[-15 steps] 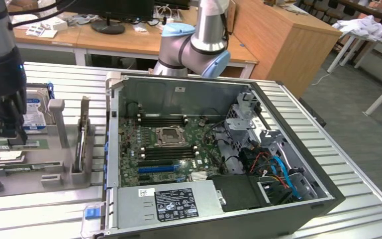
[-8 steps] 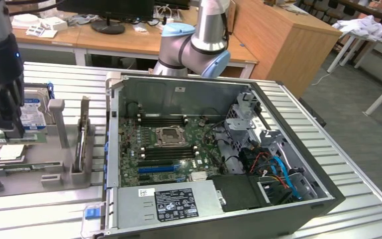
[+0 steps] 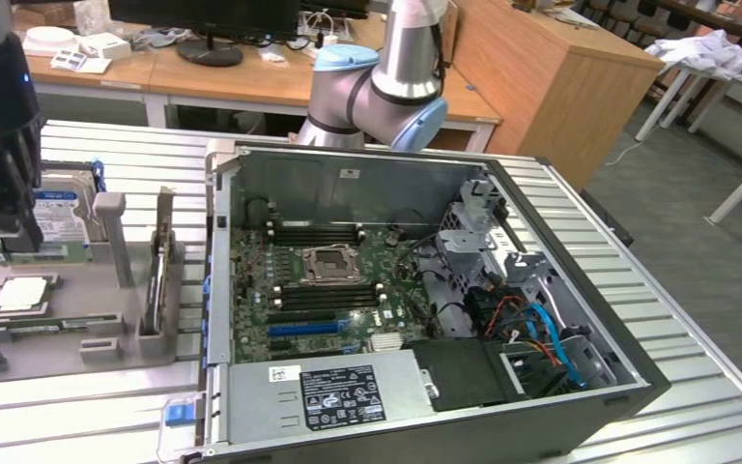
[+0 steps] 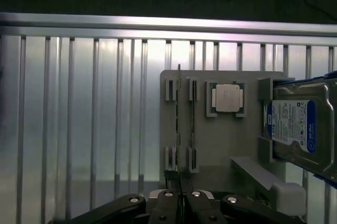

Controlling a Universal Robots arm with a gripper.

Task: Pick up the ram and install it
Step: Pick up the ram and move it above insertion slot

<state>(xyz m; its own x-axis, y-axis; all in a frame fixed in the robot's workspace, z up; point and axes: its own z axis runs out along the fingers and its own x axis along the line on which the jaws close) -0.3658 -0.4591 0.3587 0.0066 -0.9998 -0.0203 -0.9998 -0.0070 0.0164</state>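
I have the gripper clamped on the ram, edge-on over the grey holder tray. I judge pickup under way. Installing remains: the motherboard's black memory slots lie well apart from the tray.

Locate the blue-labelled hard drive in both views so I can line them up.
Exterior view: the hard drive is at the exterior view's far left, standing at the back of the grey tray.
Wrist view: the hard drive sits in a grey bracket, across the CPU from the ram.
Shared landmark: the silver CPU lying flat on that tray.
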